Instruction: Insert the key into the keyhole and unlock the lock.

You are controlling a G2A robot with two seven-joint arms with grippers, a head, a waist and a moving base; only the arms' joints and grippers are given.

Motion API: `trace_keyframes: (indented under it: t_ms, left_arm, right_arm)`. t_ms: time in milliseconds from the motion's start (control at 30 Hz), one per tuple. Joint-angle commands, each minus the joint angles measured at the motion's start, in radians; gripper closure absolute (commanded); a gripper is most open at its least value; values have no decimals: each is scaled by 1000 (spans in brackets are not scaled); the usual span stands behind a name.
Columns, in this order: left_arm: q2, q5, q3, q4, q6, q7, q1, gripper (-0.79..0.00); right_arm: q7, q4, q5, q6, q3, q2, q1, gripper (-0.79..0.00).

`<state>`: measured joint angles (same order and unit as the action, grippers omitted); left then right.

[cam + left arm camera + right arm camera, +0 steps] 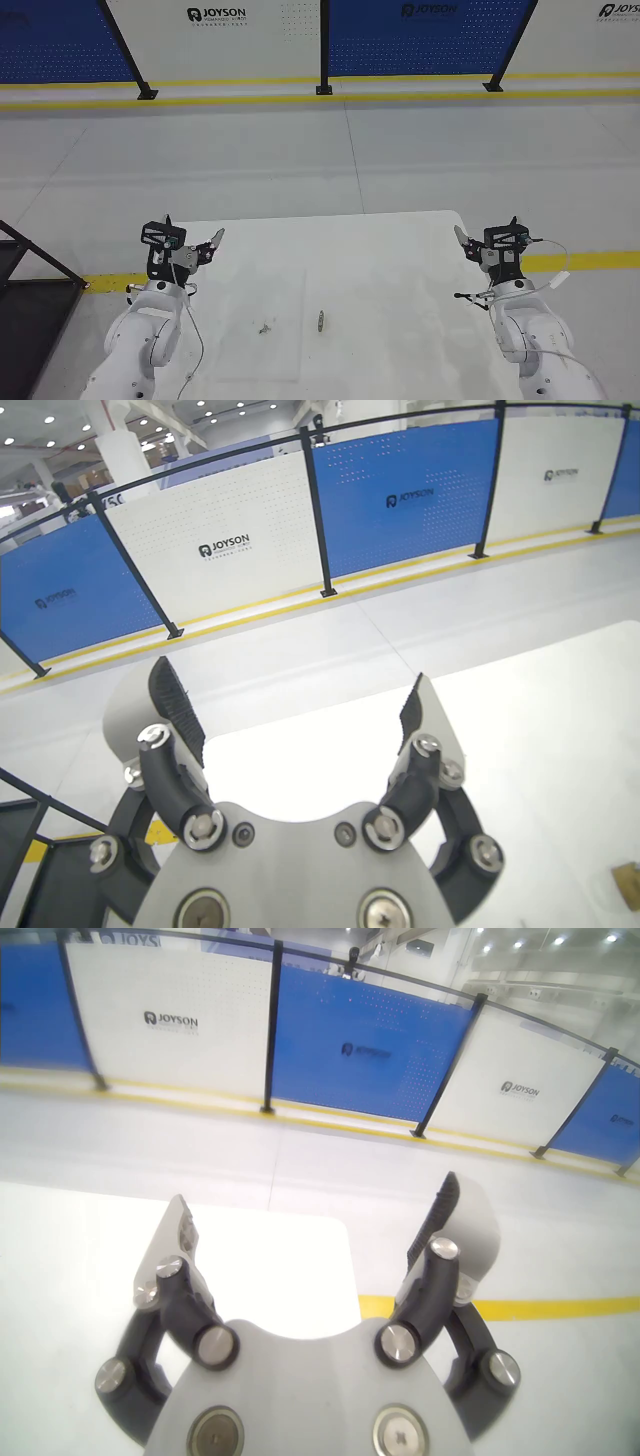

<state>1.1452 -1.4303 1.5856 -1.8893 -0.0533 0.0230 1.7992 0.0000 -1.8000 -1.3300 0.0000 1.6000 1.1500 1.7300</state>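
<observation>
Lock [320,320], perhaps key [265,327], white table [400,270], panelled fence [420,40]

Bright ceiling lamps [49,420], glare on white table [275,1253], bowed wrist-view edges

Key [265,327] left of lock [320,320], both on table [400,260].

key [265,327] too small, lock [628,883] edge-cropped
</observation>
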Motion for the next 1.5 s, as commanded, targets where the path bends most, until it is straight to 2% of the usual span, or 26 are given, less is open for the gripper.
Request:
trace_keyframes:
  t_ms: [0,100,200,333,433,533,600,733,867,967,1267,1400,1467]
  left_arm:
    - [-2,-63,-9,-66,-24,21,59,-785]
    - [-7,-202,-39,-179,-54,77,166,-785]
    - [-9,-354,-105,-272,-77,160,262,-785]
    - [-4,-542,-221,-304,-45,308,316,-785]
    - [5,-655,-325,-269,-11,415,301,-785]
    - [20,-670,-413,-206,-4,525,252,-785]
    - [29,-702,-457,-151,5,583,209,-785]
    - [50,-702,-519,-50,86,652,136,-785]
    - [67,-648,-541,8,131,686,83,-754]
    - [72,-622,-540,22,151,695,72,-683]
    - [71,-575,-501,13,160,657,113,-680]
    - [70,-568,-487,18,153,643,124,-643]
    - [71,-557,-481,22,154,640,123,-597]
  right_arm:
    - [0,0,0,0,0,0,0,-785]
    - [0,0,0,0,0,0,0,-785]
    - [0,0,0,0,0,0,0,-785]
    - [0,0,0,0,0,0,0,-785]
    - [0,0,0,0,0,0,0,-785]
    - [0,0,0,0,0,0,0,-785]
    - [0,0,0,0,0,0,0,-785]
    - [0,0,0,0,0,0,0,-785]
    - [0,0,0,0,0,0,0,-785]
    - [0,0,0,0,0,0,0,-785]
    - [0,0,0,0,0,0,0,-785]
    - [0,0,0,0,0,0,0,-785]
    - [0,0,0,0,0,0,0,-785]
